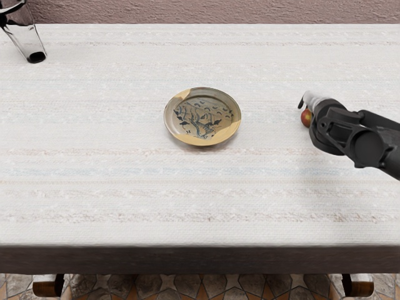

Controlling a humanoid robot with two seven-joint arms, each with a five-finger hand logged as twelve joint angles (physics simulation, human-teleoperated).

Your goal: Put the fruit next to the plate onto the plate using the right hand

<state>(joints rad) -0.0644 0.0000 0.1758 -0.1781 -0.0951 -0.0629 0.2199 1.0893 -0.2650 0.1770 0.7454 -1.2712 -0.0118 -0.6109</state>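
1. Here, in the head view, the plate [202, 117] is sitting near the middle of the table [125, 200], its patterned face up and nothing lying on it.
2. The fruit [305, 117], small and reddish, is lying on the table well to the right of the plate, so it is not yet on it. Only a sliver is showing, since the right hand is covering most of it.
3. The right hand [317, 107] is reaching in from the right edge and sitting right at the fruit, possibly touching it. I cannot tell from this angle whether it is open around the fruit or gripping it.
4. The left arm [25, 37] is not showing in this view, and its hand's state is likewise unreadable.
5. Judging from this, the step in hand is securing the fruit. Doing it well is probably meaning centring the hand over the fruit and closing evenly from both sides, so the round thing is not squirting away.
6. The carry is then calling for a clean lift, travel leftward, and a low release over the plate's centre, since a fruit dropped near the rim is risking rolling off.
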